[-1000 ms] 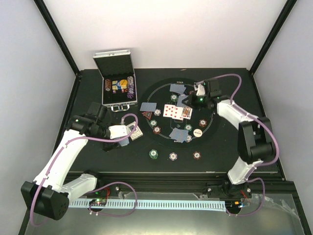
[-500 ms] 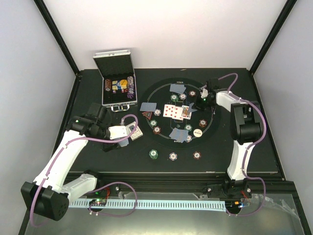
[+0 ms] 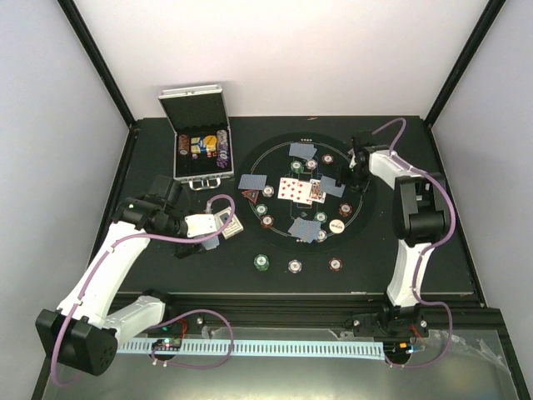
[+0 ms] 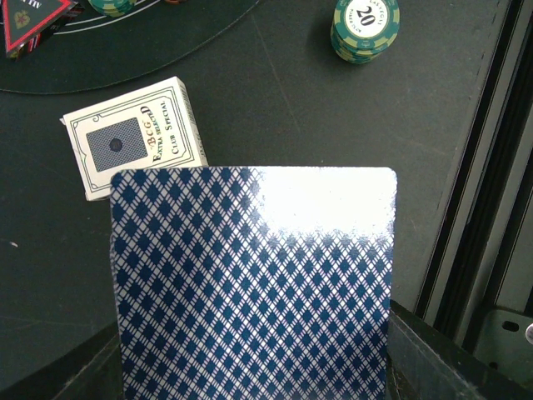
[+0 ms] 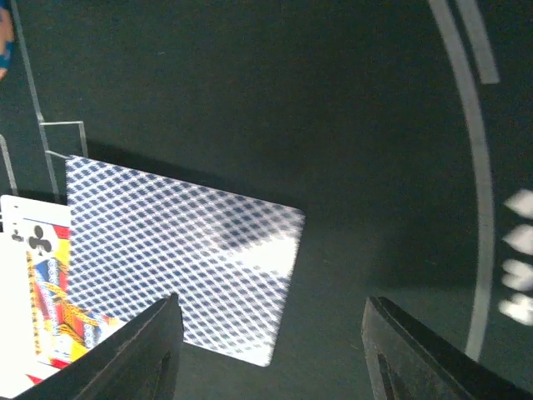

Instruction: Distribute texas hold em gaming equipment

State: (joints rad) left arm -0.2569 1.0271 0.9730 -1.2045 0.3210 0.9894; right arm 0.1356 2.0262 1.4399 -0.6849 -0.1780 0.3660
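Left tool (image 3: 215,227) is held wide around a deck of blue-backed cards (image 4: 250,283), over the tabletop (image 4: 291,108) beside the card box (image 4: 137,133). Right tool (image 5: 271,350) hangs open and empty above a face-down card (image 5: 179,258) lying on the mat (image 5: 375,125). I'd lift straight up so nothing drags.

Card box (image 4: 137,133) w/ "Club Special"; green chip (image 4: 365,29) w/ "20" on top face.

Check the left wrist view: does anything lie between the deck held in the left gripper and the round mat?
Yes. The card box lies flat on the table just ahead of the held deck, between it and the mat edge. The green chip stack sits off to one side.
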